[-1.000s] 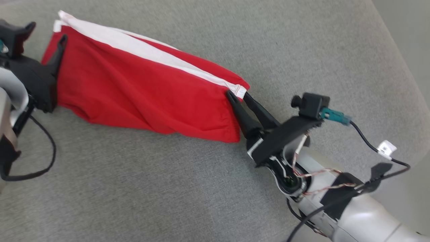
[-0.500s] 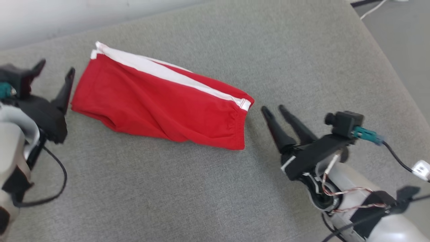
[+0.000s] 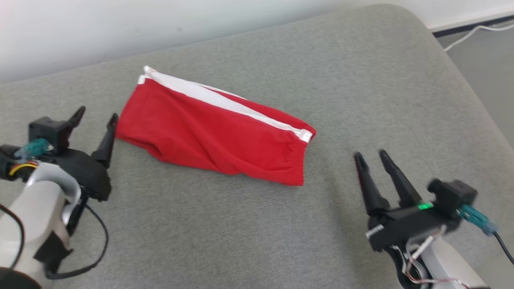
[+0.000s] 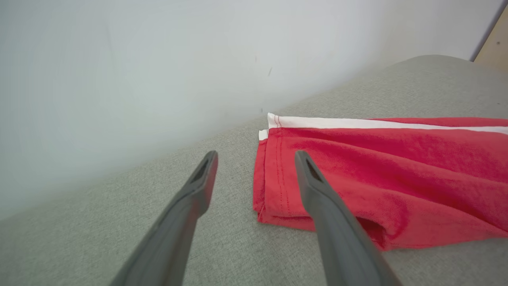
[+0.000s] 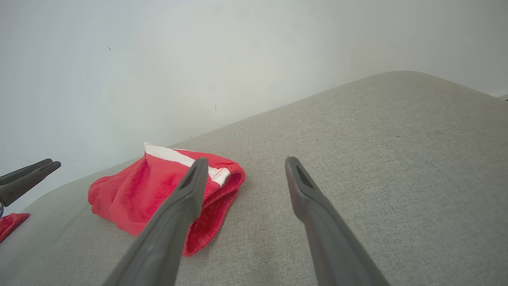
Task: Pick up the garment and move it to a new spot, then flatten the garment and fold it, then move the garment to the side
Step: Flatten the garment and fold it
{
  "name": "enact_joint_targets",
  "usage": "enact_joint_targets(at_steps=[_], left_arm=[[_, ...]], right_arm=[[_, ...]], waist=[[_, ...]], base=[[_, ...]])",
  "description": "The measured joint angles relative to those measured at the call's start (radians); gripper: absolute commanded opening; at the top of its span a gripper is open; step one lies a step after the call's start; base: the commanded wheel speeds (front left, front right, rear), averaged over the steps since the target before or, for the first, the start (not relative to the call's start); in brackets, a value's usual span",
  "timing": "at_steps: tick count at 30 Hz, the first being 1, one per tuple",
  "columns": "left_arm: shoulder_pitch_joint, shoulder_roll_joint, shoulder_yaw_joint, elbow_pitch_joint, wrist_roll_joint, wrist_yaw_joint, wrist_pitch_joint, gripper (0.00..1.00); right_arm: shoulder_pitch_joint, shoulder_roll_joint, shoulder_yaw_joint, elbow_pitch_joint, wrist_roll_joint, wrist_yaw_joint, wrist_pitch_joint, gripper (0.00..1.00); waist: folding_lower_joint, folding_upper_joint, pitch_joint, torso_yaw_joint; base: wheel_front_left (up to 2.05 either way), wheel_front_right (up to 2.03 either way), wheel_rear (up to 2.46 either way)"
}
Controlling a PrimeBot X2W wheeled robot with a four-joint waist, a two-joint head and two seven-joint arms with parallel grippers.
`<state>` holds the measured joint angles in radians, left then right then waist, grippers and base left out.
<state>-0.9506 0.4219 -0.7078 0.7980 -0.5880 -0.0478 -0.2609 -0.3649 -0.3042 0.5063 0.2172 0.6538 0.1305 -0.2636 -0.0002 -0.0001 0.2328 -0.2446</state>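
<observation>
Both the left tool (image 3: 98,113) and right tool (image 3: 370,153) have been backed off the red shorts (image 3: 209,132) and left wide open, so the fold on the cushion (image 3: 361,80) looks done tbh.

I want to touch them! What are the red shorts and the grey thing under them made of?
The red shorts look like soft, matte knit cloth, probably cotton: they wrinkle and show stitched hems. The grey surface looks like woven upholstery fabric, matte, with a fine speckled weave.
</observation>
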Motion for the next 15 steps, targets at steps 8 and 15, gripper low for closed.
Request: enact_joint_targets(at_steps=[8,15], left_arm=[[0.014,-0.1,0.018,0.041,-0.033,0.004,0.0,1.0],[0.004,-0.147,0.044,0.151,-0.054,-0.014,0.0,1.0]], right_arm=[[0.099,0.018,-0.108,-0.07,-0.055,0.0,0.039,1.0],[0.133,0.025,-0.153,-0.126,-0.088,0.0,0.089,1.0]], waist=[[0.0001,0.0,0.015,0.043],[0.0002,0.0001,0.032,0.028]], base=[[0.0,0.0,0.0],[0.0,0.0,0.0]])
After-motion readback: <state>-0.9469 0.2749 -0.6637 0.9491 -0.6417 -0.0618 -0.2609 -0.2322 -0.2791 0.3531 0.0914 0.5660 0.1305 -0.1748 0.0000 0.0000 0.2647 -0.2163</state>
